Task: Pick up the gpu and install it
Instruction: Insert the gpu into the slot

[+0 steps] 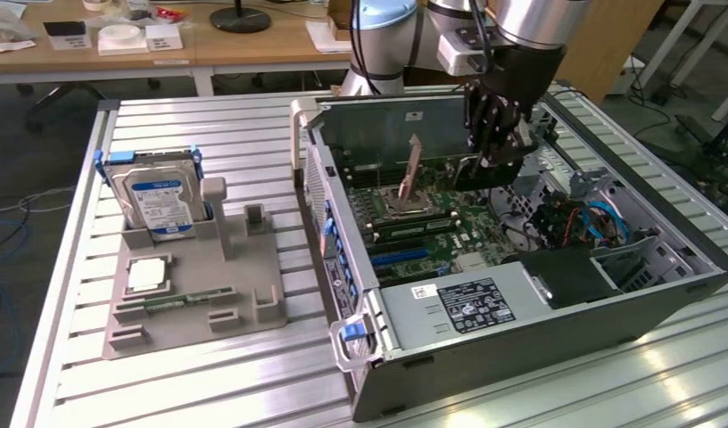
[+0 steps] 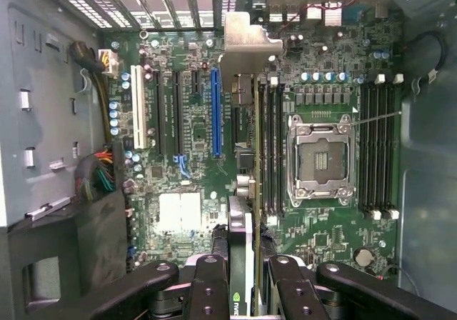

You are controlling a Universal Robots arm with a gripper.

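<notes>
The gpu point(image 2: 241, 223) stands on edge inside the open computer case point(image 1: 555, 339), over the motherboard point(image 2: 193, 131). Its thin edge runs between the blue slot point(image 2: 216, 113) and the black memory slots point(image 2: 271, 148), close to both. Its silvery bracket point(image 2: 246, 45) is near the vented rear wall. The card looks dark and slim. The pincer point(image 2: 246, 284) is clamped on the other end. The case's open side leaves free room above. The case lies on the slatted bench point(image 1: 221, 134).
</notes>
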